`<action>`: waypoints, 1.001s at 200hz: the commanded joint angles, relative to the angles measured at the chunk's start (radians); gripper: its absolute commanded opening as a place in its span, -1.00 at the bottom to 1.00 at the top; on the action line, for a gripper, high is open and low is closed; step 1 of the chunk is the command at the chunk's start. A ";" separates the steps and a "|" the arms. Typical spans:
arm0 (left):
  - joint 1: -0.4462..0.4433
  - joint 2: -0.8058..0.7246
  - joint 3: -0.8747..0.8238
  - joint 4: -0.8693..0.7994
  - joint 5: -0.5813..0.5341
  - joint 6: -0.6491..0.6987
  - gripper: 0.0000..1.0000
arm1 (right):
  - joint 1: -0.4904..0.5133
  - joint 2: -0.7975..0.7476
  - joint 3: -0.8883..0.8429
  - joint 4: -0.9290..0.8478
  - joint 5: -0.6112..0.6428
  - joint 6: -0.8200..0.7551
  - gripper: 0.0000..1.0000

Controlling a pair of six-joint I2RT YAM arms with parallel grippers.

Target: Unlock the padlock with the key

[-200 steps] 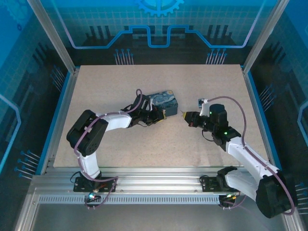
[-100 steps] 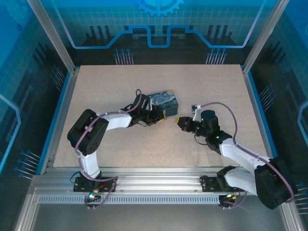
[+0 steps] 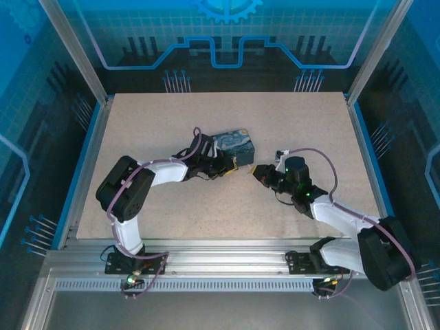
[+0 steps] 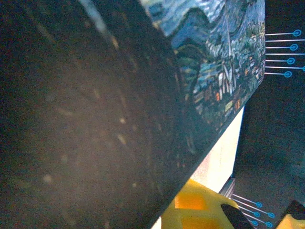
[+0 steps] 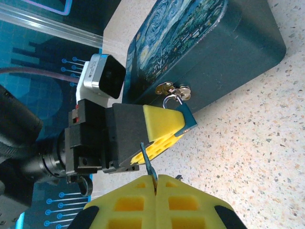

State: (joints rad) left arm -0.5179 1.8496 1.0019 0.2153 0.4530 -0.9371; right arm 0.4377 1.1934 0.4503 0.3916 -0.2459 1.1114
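The padlock is small and teal, its silver shackle hanging from the gold hasp on the front of a dark box with a painted night-sky lid. My left gripper is shut on the padlock body, yellow pads above and below it. My right gripper is shut on the key, whose thin teal blade points up at the left gripper's lower finger, a short gap below the padlock. From above, the left gripper and right gripper nearly meet at the box.
The speckled table has free room left of, behind and in front of the box. Metal frame posts and blue panels wall it in. The box's dark side lies right against the left wrist camera, a yellow finger below it.
My right gripper has moved left with the key, closing on the padlock and the left gripper. The left arm and the box have stayed put.
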 commanded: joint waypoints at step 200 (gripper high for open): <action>0.021 0.042 -0.031 0.213 0.094 -0.129 -1.00 | 0.088 0.356 -0.086 0.545 0.069 0.240 -1.00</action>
State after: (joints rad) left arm -0.5056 1.8824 0.9897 0.3855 0.4988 -1.0477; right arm 0.5125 1.5085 0.3737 0.8684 -0.2016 1.3174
